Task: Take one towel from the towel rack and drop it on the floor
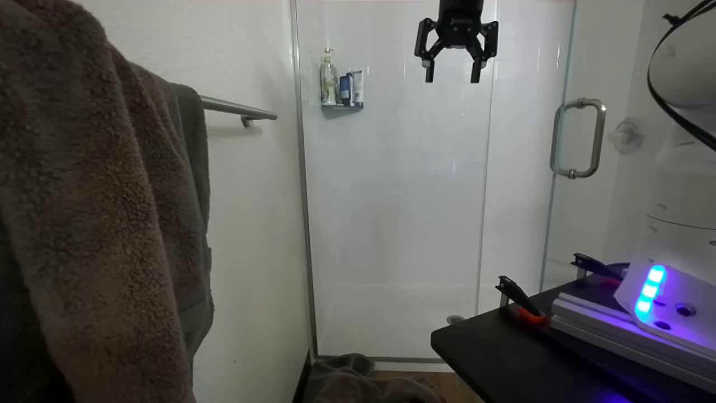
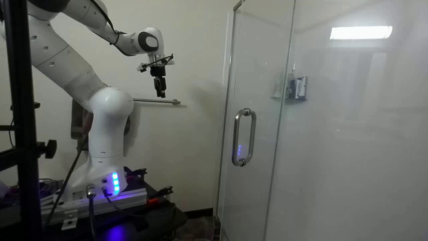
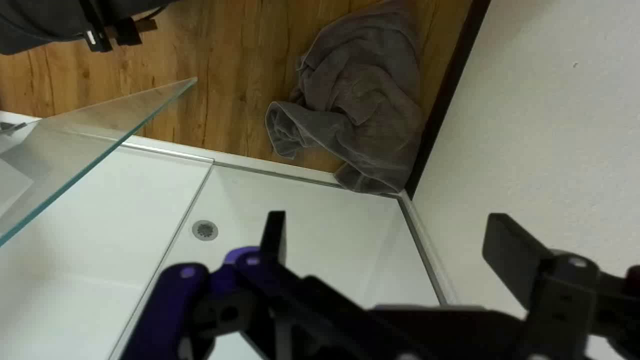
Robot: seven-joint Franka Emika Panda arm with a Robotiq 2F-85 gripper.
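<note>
A grey-brown towel point(image 3: 370, 110) lies crumpled on the wood floor point(image 3: 240, 60), well below the towel rack point(image 1: 235, 107) and by the foot of the pale wall point(image 1: 251, 235) that carries it, in the corner where a dark baseboard point(image 3: 444, 100) meets the white shower sill point(image 3: 260, 165). The gripper point(image 1: 452, 78) hangs out from the rack, away from that wall, its jaws pointing down and spread well apart. The crumpled towel is far below the jaws and apart from them; in the wrist view it shows beyond them, roughly in line with the gap between.

Other towels point(image 1: 106, 196), brown and dark grey, hang over one stretch of the rack; its bare end points toward the shower glass point(image 1: 397, 235). In an exterior view, past that end of the rack, a small shelf point(image 1: 342, 106) holds bottles point(image 1: 329, 81). Across from the rack, the robot's base point(image 1: 682, 291), blue lights point(image 1: 650, 290) glowing on it, stands on a metal rail point(image 1: 593, 336) on the black tabletop point(image 1: 481, 341), with two clamps point(image 1: 517, 296) near it.
</note>
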